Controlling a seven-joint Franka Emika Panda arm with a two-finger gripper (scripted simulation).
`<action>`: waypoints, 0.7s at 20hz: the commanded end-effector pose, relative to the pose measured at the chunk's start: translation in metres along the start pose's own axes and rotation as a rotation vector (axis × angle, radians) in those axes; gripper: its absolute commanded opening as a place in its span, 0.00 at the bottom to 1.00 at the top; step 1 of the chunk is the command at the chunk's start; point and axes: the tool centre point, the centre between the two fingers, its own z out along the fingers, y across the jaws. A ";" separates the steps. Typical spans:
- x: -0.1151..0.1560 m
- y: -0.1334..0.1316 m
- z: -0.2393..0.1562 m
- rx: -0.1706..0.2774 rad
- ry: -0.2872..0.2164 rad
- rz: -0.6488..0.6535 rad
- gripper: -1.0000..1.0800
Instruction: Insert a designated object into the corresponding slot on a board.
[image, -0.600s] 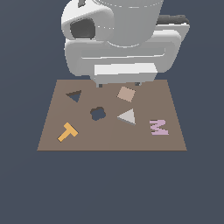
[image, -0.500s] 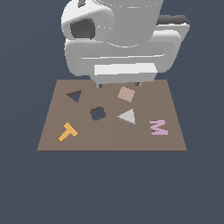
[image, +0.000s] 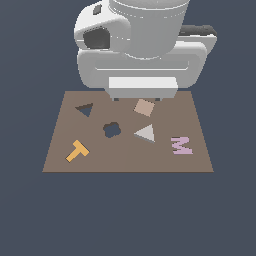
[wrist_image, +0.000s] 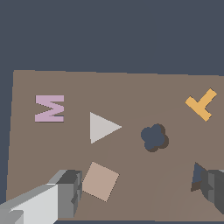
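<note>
The light grey triangle block (image: 146, 133) (wrist_image: 102, 127) lies flat near the middle of the brown board (image: 125, 159) (wrist_image: 131, 87). The dark triangle slot (image: 85, 109) is at the board's far corner on the exterior view's left. In the wrist view the slot (wrist_image: 197, 174) is partly covered by one fingertip (wrist_image: 214, 186). My gripper (image: 138, 99) (wrist_image: 140, 190) hangs open above the board's far edge, holding nothing. The arm's large white body hides most of it in the exterior view.
A tan square (image: 144, 107) (wrist_image: 100, 181) sits just under the gripper, close to one finger (wrist_image: 65, 192). A dark flower-shaped hole (image: 112, 129) (wrist_image: 154, 137) lies between triangle and slot. A pink M (image: 181, 145) (wrist_image: 49, 108) and an orange T (image: 77, 150) (wrist_image: 201, 104) rest nearer the front edge.
</note>
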 end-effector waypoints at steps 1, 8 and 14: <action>0.000 -0.002 0.004 0.000 -0.002 0.031 0.96; 0.001 -0.008 0.021 -0.002 -0.008 0.168 0.96; 0.003 -0.017 0.042 -0.003 -0.015 0.338 0.96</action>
